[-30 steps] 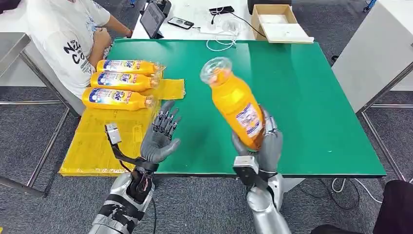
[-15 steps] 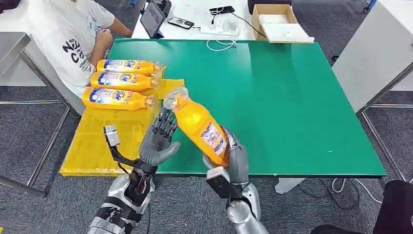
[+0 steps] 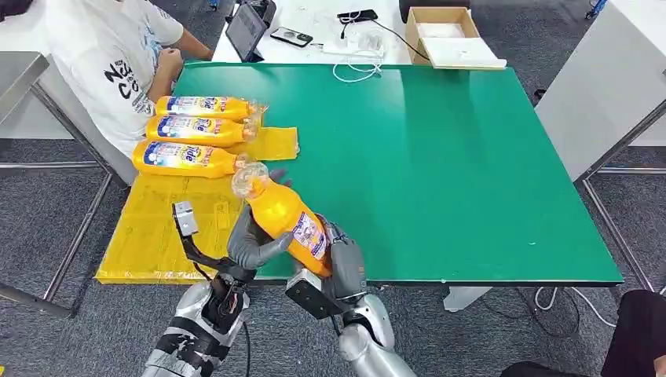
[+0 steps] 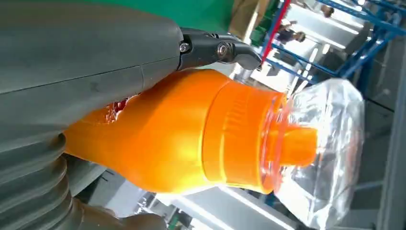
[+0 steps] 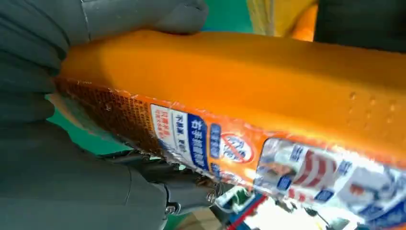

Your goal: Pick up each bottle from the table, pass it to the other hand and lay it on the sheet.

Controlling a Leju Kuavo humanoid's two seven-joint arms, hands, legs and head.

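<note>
Right hand (image 3: 339,265) grips the orange bottle (image 3: 284,216), cap tilted toward 11 o'clock, over the table (image 3: 471,157) edge. Left hand (image 3: 250,243) cups it; left wrist view shows the plastic-wrapped cap (image 4: 306,143).

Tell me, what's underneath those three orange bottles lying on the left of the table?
The three bottles lie side by side on a yellow sheet, spread over the green table up to its left edge. What lies under the sheet is covered.

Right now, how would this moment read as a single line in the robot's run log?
phase: handover | right hand: holds orange bottle | left hand: touching bottle | yellow sheet: three bottles laid
</note>
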